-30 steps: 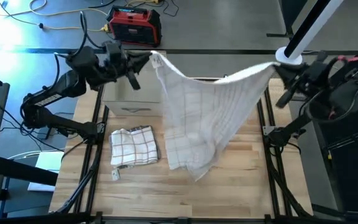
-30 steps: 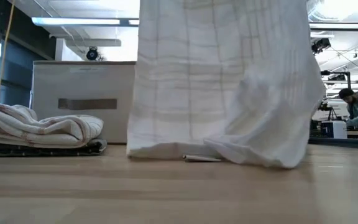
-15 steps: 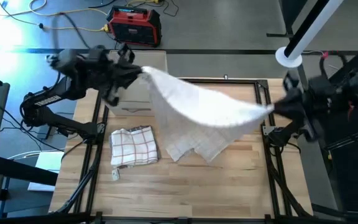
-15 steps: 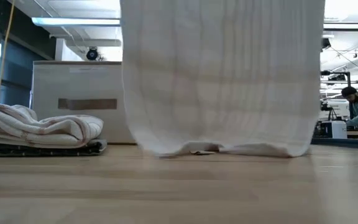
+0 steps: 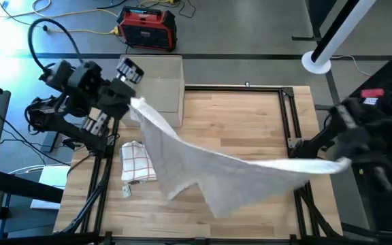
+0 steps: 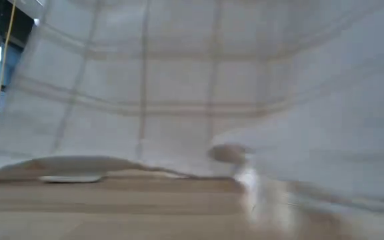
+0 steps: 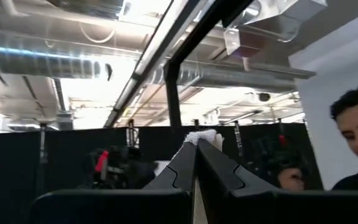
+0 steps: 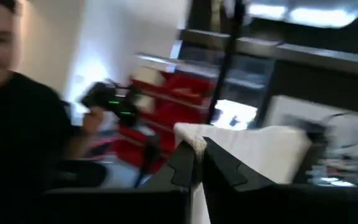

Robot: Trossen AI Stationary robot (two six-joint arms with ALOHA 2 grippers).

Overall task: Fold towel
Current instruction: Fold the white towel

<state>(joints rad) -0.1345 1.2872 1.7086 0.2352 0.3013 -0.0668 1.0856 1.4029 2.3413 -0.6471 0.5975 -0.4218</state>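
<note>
left tool (image 5: 133, 102) and right tool (image 5: 342, 163) each clamp a corner of the towel (image 5: 209, 170), stretched over the tabletop (image 5: 250, 122).

Workshop room around a wooden tabletop (image 5: 250, 129)

Grey floor with a red case (image 5: 147, 27) and yellow cable (image 5: 80, 15); ceiling ducts (image 7: 36, 59) overhead.

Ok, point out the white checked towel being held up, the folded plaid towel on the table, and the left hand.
white checked towel (image 5: 203, 170), high view, middle of the hanging cloth
folded plaid towel (image 5: 134, 167), high view, its exposed left part
left hand (image 5: 131, 102), high view, fingertips pinching the towel corner
</note>
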